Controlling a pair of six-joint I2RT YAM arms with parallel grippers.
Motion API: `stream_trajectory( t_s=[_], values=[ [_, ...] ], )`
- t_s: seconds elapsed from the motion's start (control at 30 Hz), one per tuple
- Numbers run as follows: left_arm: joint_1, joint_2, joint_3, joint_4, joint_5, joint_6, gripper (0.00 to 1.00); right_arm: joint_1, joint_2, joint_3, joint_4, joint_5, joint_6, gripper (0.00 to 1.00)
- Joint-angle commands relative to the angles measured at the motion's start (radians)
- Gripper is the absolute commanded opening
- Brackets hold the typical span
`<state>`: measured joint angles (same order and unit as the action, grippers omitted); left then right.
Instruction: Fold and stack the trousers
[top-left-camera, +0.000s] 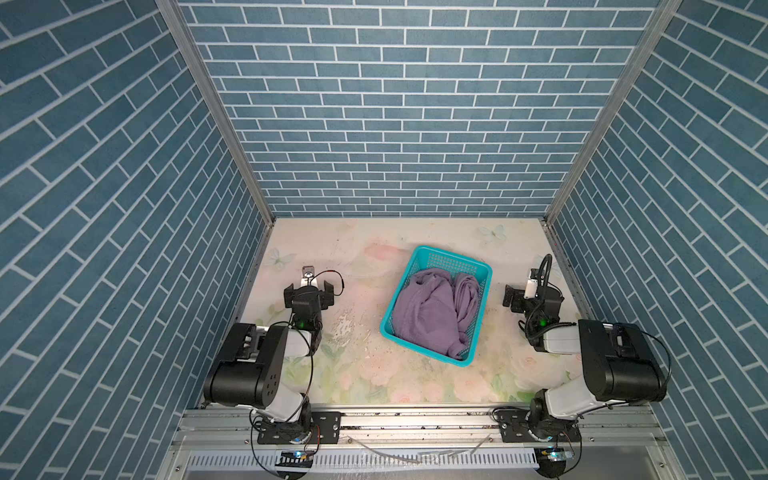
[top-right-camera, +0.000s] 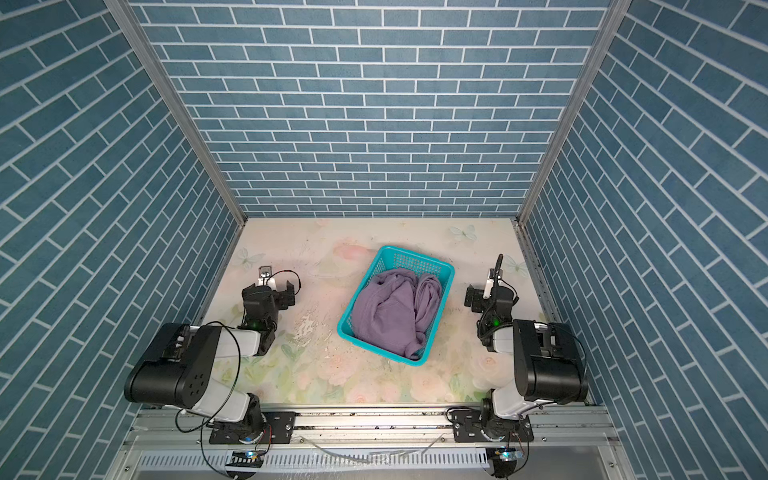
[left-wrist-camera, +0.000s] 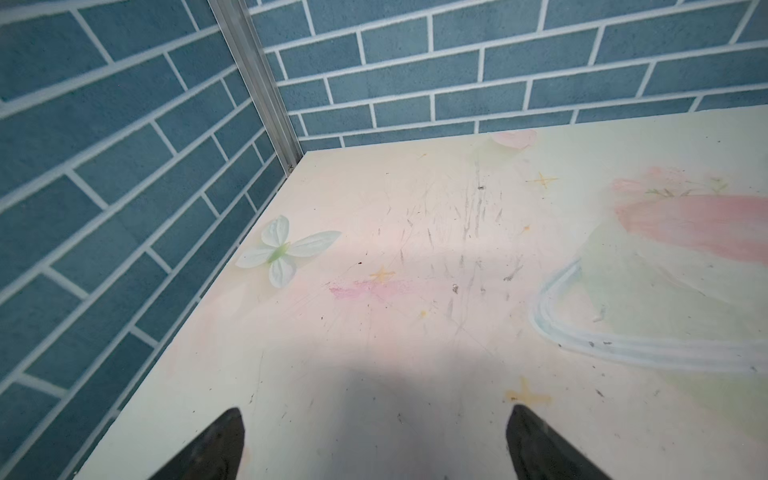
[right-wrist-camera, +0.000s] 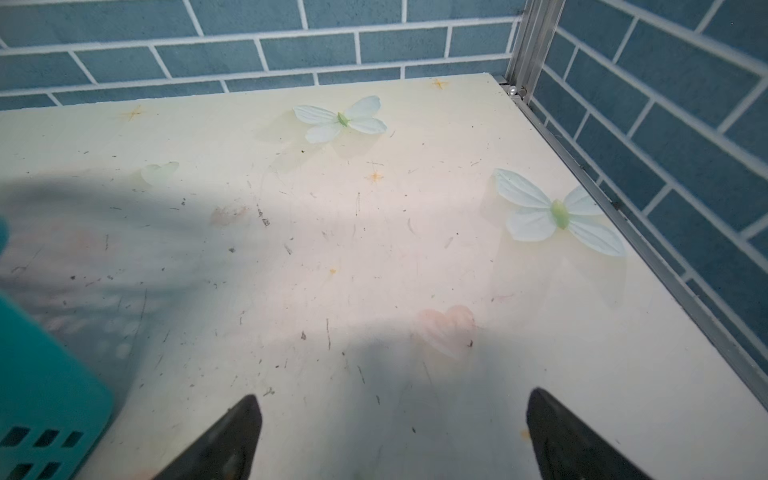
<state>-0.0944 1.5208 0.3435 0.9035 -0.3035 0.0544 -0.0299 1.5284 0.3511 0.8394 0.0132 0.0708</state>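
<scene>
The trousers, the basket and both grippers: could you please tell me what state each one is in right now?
trousers: unfolded, crumpled in a heap inside the basket.
basket: upright on the table, holding the trousers.
left gripper: open, empty, over bare table, apart from the basket.
right gripper: open, empty, over bare table beside the basket, not touching it.

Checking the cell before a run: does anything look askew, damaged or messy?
The trousers lie crumpled in the basket, which sits skewed on the table. The table is scuffed with dark scratches and specks, and its print is worn beside the basket. The left gripper and right gripper are open and empty.
</scene>
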Motion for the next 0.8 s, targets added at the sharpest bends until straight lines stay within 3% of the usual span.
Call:
stream_trajectory(
  t_s=[0.0, 0.77],
  values=[
    [-0.005, 0.011, 0.018, 0.018, -0.011, 0.006, 0.99, -0.004, 0.012, 0.038, 0.030, -0.001, -0.036, 0.99],
    [0.027, 0.008, 0.023, -0.001, 0.015, -0.025, 0.99, -0.015, 0.014, 0.046, 0.018, -0.007, -0.018, 0.99]
  ],
)
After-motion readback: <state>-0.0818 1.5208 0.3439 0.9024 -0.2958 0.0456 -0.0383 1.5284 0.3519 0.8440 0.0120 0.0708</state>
